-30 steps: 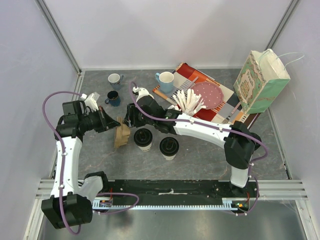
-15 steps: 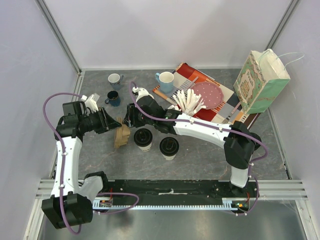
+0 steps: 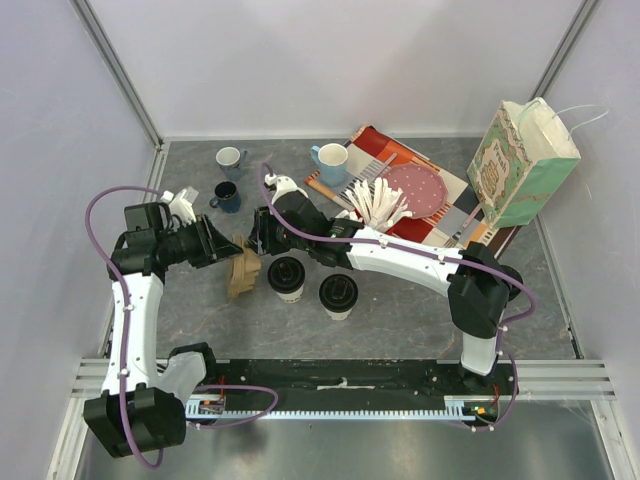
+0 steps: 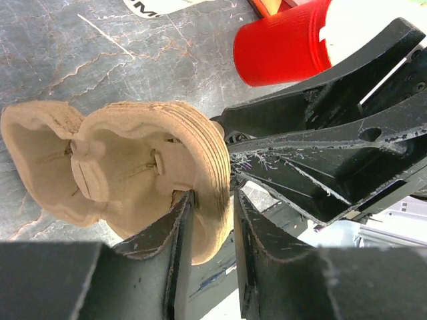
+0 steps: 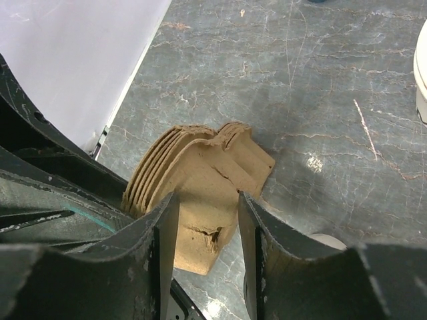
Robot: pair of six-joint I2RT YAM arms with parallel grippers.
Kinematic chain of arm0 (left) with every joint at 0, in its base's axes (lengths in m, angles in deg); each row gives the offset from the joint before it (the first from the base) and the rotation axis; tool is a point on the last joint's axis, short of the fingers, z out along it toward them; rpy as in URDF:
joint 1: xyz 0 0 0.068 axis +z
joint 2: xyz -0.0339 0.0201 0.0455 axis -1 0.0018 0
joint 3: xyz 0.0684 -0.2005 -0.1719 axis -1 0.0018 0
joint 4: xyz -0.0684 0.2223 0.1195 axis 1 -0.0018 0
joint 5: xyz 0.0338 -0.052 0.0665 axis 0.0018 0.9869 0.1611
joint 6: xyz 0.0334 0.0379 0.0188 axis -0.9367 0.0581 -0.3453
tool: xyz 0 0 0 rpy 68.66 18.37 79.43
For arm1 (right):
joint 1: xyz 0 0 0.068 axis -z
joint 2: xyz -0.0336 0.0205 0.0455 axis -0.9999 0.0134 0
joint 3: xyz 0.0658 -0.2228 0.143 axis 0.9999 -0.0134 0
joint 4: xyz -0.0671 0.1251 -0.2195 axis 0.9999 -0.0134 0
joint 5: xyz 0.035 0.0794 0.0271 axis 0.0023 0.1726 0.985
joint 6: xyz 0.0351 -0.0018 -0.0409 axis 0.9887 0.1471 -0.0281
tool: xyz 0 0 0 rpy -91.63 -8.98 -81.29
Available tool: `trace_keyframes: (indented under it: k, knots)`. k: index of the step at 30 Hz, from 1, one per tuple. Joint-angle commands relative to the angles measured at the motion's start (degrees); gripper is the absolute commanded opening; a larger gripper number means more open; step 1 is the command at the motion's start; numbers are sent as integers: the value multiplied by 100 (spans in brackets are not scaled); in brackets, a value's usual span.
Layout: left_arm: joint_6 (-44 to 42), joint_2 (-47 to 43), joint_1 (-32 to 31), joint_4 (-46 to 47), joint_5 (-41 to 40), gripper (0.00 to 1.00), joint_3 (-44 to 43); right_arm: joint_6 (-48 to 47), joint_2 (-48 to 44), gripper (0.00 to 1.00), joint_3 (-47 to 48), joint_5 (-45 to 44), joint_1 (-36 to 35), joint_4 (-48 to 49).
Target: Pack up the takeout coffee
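Observation:
Two takeout coffee cups, cream with black lids, stand mid-table: one [image 3: 287, 277] and one [image 3: 338, 295]. A stack of brown pulp cup carriers [image 3: 243, 270] stands on edge just left of them. My left gripper [image 3: 232, 252] comes from the left; in the left wrist view it [image 4: 210, 220] is part open around the stack's rim [image 4: 200, 167]. My right gripper [image 3: 258, 243] comes from the right; in the right wrist view it [image 5: 207, 213] pinches the front carrier [image 5: 213, 180], which is cracked between the fingers. Both grippers are apart from the cups.
A white mug [image 3: 230, 157], a dark blue mug [image 3: 226, 196] and a light blue mug [image 3: 330, 162] stand at the back. White plastic cutlery [image 3: 378, 205], a pink dotted plate [image 3: 413, 187] and a patterned mat [image 3: 450, 205] lie back right. A green paper bag [image 3: 525, 160] stands far right.
My left gripper has shifted very slightly toward the carrier stack. The cups and the right arm have not visibly moved.

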State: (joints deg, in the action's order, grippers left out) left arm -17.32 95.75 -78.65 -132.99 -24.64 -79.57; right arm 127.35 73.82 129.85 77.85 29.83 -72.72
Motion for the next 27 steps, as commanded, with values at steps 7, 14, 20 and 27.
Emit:
trace_keyframes:
  k: [7, 14, 20, 27]
  knots:
    - [-5, -47, 0, -152, 284, 30, -482, 6, 0, 47, 4, 6, -19, 67]
    - [74, -73, 0, 278, -40, 41, 335, 129, 71, 45, 22, 243, -11, 172]
    - [21, -11, 0, 7, -700, 43, -33, 164, 123, 45, -84, 199, -28, 207]
    - [74, -20, 1, -11, -287, 24, 63, 190, 308, 44, 136, 463, -28, 225]
